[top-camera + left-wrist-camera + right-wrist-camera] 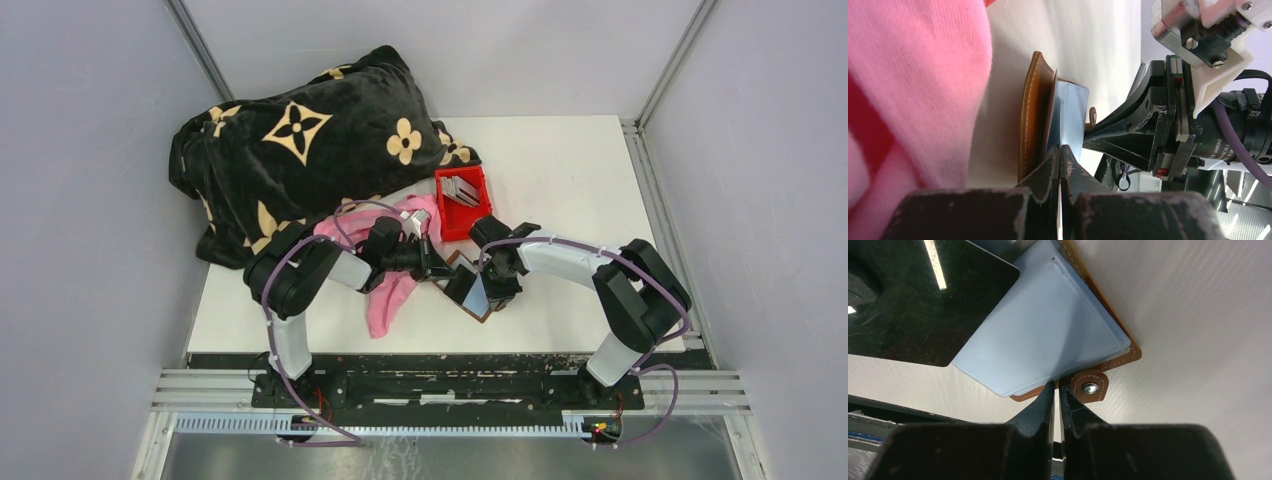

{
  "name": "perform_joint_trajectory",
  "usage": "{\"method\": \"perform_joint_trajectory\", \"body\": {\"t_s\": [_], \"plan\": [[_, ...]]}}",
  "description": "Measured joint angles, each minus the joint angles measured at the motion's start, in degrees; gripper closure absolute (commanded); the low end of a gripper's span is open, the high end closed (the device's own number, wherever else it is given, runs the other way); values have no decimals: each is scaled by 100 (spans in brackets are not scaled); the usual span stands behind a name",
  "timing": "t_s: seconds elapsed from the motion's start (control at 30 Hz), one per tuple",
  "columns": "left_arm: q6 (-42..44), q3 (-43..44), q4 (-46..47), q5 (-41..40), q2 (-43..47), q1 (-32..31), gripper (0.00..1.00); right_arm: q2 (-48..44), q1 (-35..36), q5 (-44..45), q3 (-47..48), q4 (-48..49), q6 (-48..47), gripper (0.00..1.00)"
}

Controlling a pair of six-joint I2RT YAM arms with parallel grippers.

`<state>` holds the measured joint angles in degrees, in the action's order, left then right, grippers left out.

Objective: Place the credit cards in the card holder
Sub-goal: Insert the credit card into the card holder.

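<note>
The small brown leather card holder [1048, 325] lay open on the white table [570, 180], between the two grippers and just beside the pink knitted cloth [395, 290]. Its pale blue clear-pocket insert faced upward. In the right wrist view, the snap tab [1090, 387] projected from the near edge.

The right gripper [1057, 390] was closed to a narrow slit, pinching the edge of the pale insert next to the snap tab. The left gripper [1060, 160] was likewise almost fully closed, with a thin pale sliver clamped between its fingers. This appeared to be one dark glossy credit card [923, 305], held edge-on, with its far corner overlapping the pale insert. Whether that corner sat inside a pocket could not be told.

The other grey-silver credit cards [462, 188] lay in the red plastic bin [455, 228], behind the card holder. A black plush blanket with beige flower motifs [300, 140] covered the far left part of the table.
</note>
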<state>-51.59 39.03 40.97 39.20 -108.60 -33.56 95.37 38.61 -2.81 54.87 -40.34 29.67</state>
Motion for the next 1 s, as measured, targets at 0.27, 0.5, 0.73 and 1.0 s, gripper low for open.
{"method": "perform_joint_trajectory", "body": {"t_s": [0.27, 0.5, 0.73, 1.0], "plan": [[-59, 46, 262, 302, -186, 107, 97, 4, -22, -28, 0, -2, -9, 88], [-59, 269, 289, 496, -393, 238, 97, 11, -48, -74, 0, 0, -48, 88], [26, 531, 168, 662, -616, 295, 97, 15, -57, -90, 0, 0, -63, 88], [280, 649, -131, 745, -616, 295, 97, 22, -85, -136, 0, 0, -63, 87]]}}
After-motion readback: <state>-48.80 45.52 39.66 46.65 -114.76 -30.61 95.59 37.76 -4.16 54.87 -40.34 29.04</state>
